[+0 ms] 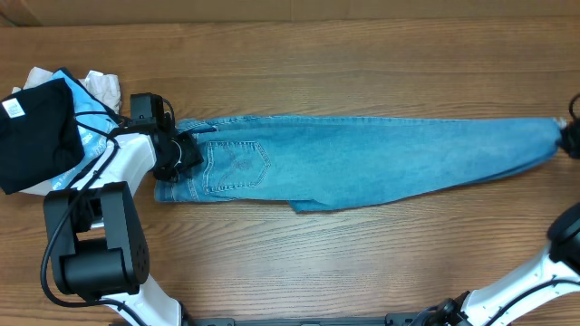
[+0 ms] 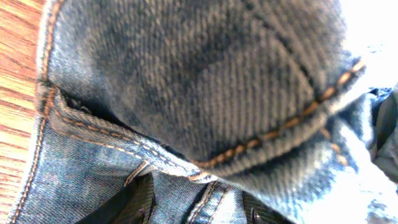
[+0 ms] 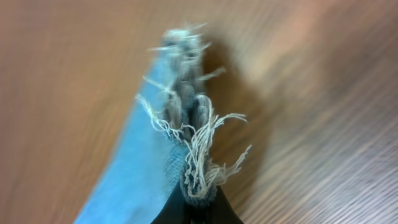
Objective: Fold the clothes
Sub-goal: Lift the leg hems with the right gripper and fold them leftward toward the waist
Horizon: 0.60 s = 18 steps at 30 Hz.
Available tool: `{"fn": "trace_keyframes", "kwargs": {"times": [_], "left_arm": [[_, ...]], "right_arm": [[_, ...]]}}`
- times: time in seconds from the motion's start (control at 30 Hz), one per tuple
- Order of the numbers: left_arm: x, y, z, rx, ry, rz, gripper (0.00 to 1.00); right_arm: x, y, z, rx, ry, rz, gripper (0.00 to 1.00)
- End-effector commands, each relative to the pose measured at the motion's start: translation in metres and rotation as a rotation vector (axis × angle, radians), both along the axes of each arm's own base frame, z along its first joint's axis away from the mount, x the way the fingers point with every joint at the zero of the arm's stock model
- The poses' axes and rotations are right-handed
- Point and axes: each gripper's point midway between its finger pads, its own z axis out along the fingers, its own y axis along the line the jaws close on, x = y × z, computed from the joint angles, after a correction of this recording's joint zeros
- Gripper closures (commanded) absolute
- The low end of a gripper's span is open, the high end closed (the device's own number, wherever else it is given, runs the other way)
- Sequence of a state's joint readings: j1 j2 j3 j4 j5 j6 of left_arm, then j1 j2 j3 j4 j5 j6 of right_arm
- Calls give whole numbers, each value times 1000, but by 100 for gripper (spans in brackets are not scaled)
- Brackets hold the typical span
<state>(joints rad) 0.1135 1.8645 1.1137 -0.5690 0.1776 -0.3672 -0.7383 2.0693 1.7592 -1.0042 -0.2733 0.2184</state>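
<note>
One pair of jeans spans the desk, frayed hem pinched in my right gripper at the right edge. Denim buries my left gripper; I cannot tell its grip.

Even bright light; right wrist view motion-blurred.

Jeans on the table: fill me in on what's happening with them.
The jeans lie stretched across the table, back pocket up. The left gripper rests part open on the waistband end, and the right gripper clamps the frayed hem at the opposite end. No crosswise fold is made yet. A black garment sits aside.
</note>
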Motion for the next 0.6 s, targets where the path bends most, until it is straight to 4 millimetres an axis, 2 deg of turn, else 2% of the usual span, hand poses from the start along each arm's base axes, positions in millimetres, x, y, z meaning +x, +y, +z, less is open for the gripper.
{"fn": "trace_keyframes", "kwargs": {"times": [0.0,0.13,0.3,0.57], "left_arm": [[-3,8,-10,24,33,9,49],[-3,8,-10,25,33,8,49],[-3,8,-10,25,32,8,48],[-3,8,-10,25,33,9,47]], "right_arm": [[30,41,63,-107,-110,178,96],[43,101,76,-149,-98,380,96],[46,183,75,-167,-30,631,96],[32,295,67,-117,51,880,96]]}}
